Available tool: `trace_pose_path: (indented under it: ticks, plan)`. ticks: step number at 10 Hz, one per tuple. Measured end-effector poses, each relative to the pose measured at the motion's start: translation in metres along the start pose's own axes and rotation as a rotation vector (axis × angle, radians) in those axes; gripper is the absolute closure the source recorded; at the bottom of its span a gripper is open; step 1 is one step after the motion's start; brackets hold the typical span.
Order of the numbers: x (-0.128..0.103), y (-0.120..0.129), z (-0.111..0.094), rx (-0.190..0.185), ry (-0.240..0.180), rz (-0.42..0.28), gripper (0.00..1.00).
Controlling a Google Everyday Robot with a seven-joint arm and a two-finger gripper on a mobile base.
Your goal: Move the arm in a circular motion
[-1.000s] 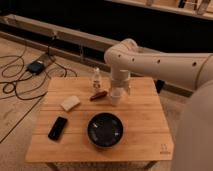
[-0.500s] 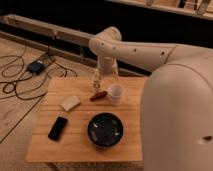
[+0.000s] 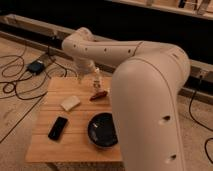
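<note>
Seeing, in the camera view, the very large cream-white robot arm of thick rounded tubular segments [image 3: 150, 85] filling the right half and reaching leftward along the back of the light wooden square table [image 3: 47, 147]. Bending at an elbow high over the rear left corner and pointing the narrower wrist downward, placing the gripper [image 3: 84, 74] well above the table's back edge, near the small white upright bottle [image 3: 96, 80]. Keeping the gripper part open, but not being able to tell whether holding anything. Judging this raised, folded pose as serving the circular sweep by giving clearance over the bottle, the reddish-brown bar [image 3: 99, 95], the pale rectangular sponge [image 3: 70, 103], the black rectangular phone [image 3: 58, 128] and the black round bowl [image 3: 102, 131], all lying loose on the table and probably playing no part. Rating the bottle, being nearest and tallest, as likeliest to be knocked.
</note>
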Motion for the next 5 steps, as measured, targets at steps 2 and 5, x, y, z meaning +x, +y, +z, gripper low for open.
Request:
trace_pose_path:
  ticks: [2,5]
  plan:
    - [0.019,0.047,0.004,-0.031,0.018,-0.086,0.35]
    - [0.064,0.09,0.003,-0.04,0.051,-0.155,0.35]
